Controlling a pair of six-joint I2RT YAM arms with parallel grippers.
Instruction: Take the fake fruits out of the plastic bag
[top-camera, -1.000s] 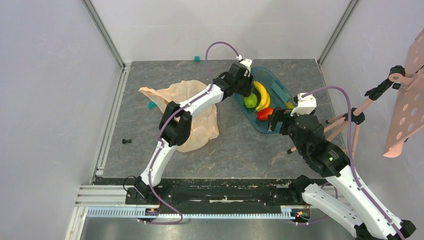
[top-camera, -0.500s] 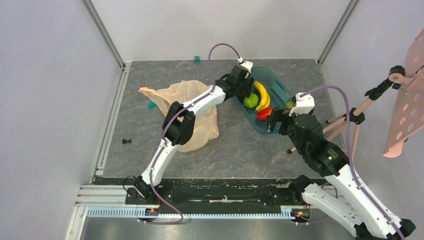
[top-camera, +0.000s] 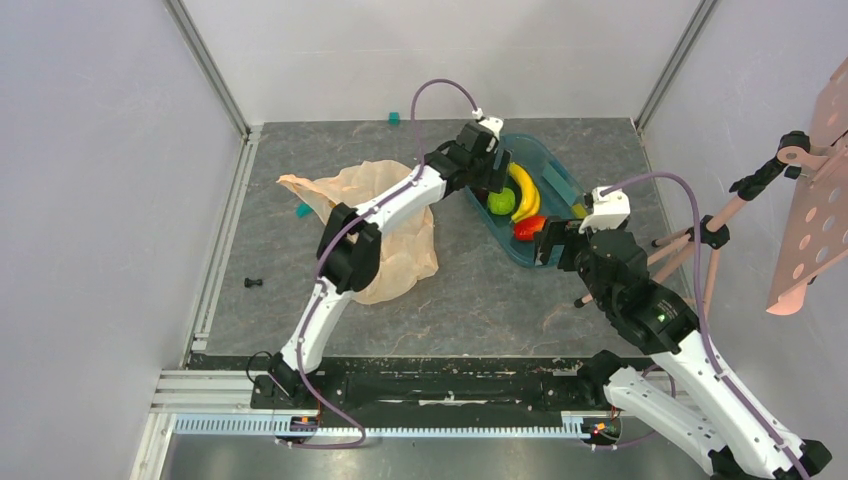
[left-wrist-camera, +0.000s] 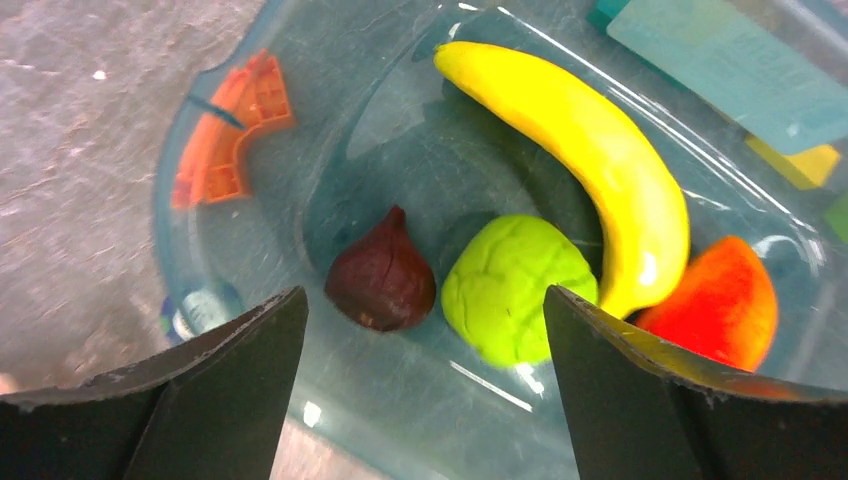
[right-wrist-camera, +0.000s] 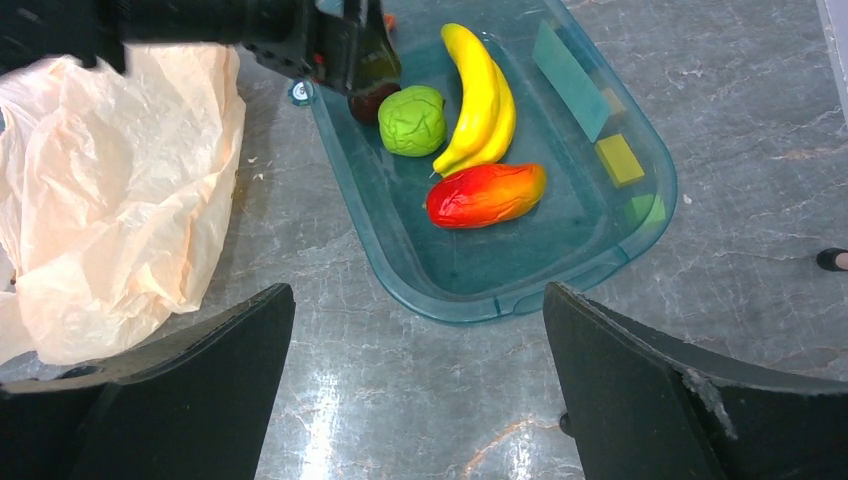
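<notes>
The fake fruits lie in a teal tub (top-camera: 555, 180): yellow banana (left-wrist-camera: 590, 150), green ball-like fruit (left-wrist-camera: 515, 285), red-orange oval fruit (right-wrist-camera: 485, 195) and dark brown-purple round one (left-wrist-camera: 382, 280). My left gripper (left-wrist-camera: 425, 400) is open and empty, hovering just above the tub's near-left wall, over the brown and green fruits. The pale peach plastic bag (top-camera: 385, 215) lies crumpled on the table left of the tub, partly under the left arm. My right gripper (right-wrist-camera: 415, 385) is open and empty above the table, in front of the tub.
An orange ring toy piece (left-wrist-camera: 225, 140) lies beside the tub's left end. Coloured blocks (right-wrist-camera: 620, 160) lie in the tub's right part. A teal block (top-camera: 394, 118) sits at the back, another (top-camera: 302, 210) by the bag. A tripod (top-camera: 700, 240) stands on the right.
The left gripper has shifted slightly over the tub's left end; the dark fruit now lies free in the tub below it. The right arm has barely moved.
</notes>
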